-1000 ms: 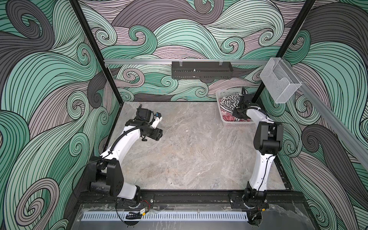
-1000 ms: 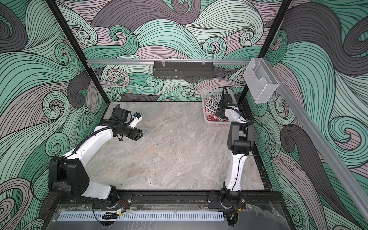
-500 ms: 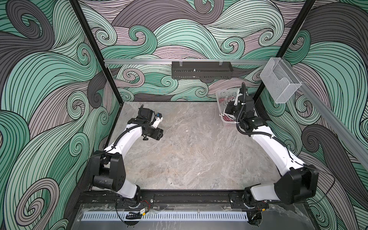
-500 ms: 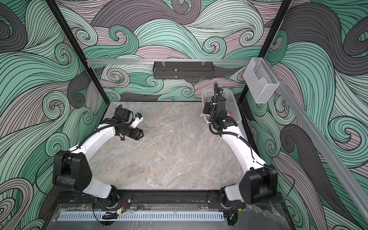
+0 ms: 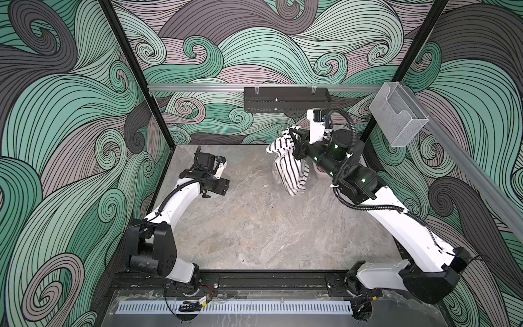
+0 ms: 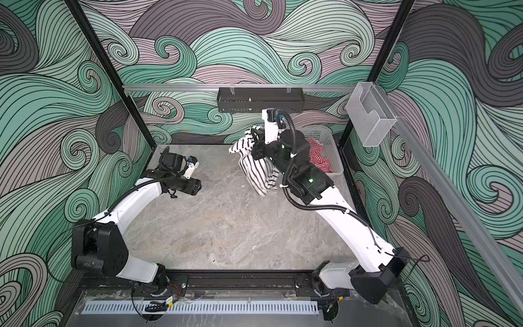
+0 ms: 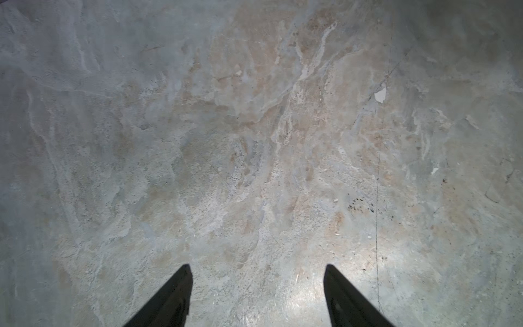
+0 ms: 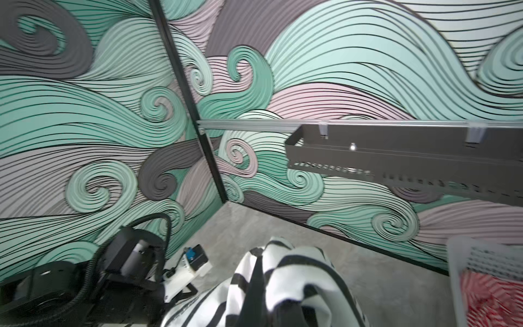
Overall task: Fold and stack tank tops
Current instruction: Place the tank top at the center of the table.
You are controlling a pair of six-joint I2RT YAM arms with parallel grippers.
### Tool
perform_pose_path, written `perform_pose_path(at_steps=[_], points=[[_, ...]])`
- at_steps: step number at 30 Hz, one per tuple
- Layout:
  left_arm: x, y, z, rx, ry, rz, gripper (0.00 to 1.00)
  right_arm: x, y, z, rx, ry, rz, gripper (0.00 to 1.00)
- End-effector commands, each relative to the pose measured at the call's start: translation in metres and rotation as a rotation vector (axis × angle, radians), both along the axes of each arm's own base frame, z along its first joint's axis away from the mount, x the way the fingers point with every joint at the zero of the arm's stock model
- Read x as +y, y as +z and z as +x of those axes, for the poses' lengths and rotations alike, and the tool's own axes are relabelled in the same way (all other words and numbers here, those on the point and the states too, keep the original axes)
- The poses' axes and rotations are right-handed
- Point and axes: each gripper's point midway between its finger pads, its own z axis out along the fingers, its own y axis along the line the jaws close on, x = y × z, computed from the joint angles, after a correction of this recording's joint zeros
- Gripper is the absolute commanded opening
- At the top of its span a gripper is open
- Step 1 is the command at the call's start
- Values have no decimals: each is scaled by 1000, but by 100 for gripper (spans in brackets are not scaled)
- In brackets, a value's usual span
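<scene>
The black-and-white tank top [image 5: 291,172] [image 6: 259,172] hangs bunched above the table's back right, its lower end near or on the surface. My right gripper [image 5: 293,138] [image 6: 254,138] is shut on its upper folds. In the right wrist view the striped cloth [image 8: 285,280] wraps around the gripper [image 8: 259,271]. The red-and-white tank top [image 6: 319,158] [image 8: 495,297] lies crumpled in the white basket [image 6: 332,141] [image 8: 458,254]. My left gripper [image 5: 222,188] [image 6: 196,186] [image 7: 256,267] hovers open over bare table at the back left, with nothing between its fingers.
A black perforated shelf [image 5: 285,99] [image 8: 396,153] hangs on the back wall rail, close above the right wrist. A white mesh holder [image 5: 396,119] sits on the right wall rail. The basket stands in the back right corner, partly behind the right arm.
My right arm has come up out of the basket with the black-and-white top and swung left over the table. The left arm has barely moved; its jaws have opened slightly wider.
</scene>
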Motion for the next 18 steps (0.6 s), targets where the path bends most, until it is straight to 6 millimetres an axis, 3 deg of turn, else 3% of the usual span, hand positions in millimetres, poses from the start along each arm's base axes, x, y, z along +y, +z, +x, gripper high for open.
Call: perform_pose_path(at_steps=[1, 4, 8, 10, 13, 16, 18], points=[[22, 25, 4, -104, 87, 7, 78, 48, -3, -3, 11, 182, 8, 0], [34, 26, 3, -108, 116, 10, 78, 80, -41, 18, 152, 233, -47, 0], [45, 22, -3, -94, 146, 41, 78, 115, -130, 40, 407, 271, -144, 0], [47, 18, -5, -93, 145, 47, 78, 118, -175, 50, 518, 229, -191, 0], [40, 11, -9, -78, 101, 34, 78, 105, -234, 61, 642, 112, -308, 0], [19, 1, -17, -32, -26, -25, 78, 100, -271, 57, 728, 97, -395, 0], [8, -6, -20, -3, -65, -62, 78, 108, -284, 47, 757, 141, -422, 0]])
